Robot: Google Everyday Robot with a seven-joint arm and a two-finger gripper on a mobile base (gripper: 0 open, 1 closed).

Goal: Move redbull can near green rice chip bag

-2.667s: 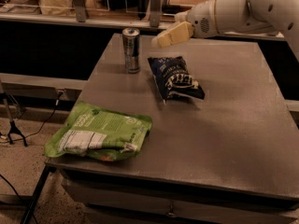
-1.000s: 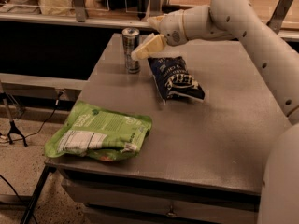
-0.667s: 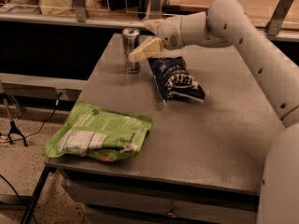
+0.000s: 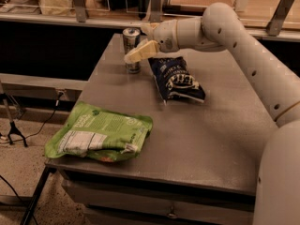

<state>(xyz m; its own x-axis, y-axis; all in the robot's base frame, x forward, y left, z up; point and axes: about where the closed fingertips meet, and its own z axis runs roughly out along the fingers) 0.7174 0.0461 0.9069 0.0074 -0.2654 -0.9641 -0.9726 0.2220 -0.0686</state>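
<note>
the redbull can, upright at the far left of the table and well apart from the green rice chip bag, looks light, thin-walled and slick, best taken mid-body, where the gripper is, fully open.

- The can is slim and tall, with a silver top and silver and dark panels. It stands upright, right at the gripper. The gripper sits across the front of the can's middle, slanting down to the left, so only the can's top and foot show. Whether the two touch cannot be told.
- The green bag is large, flat and bright green, with a white label panel at its left end and white print facing up. It lies flat and slightly rumpled, well apart from the gripper, nearer the camera and a little to its left.
</note>
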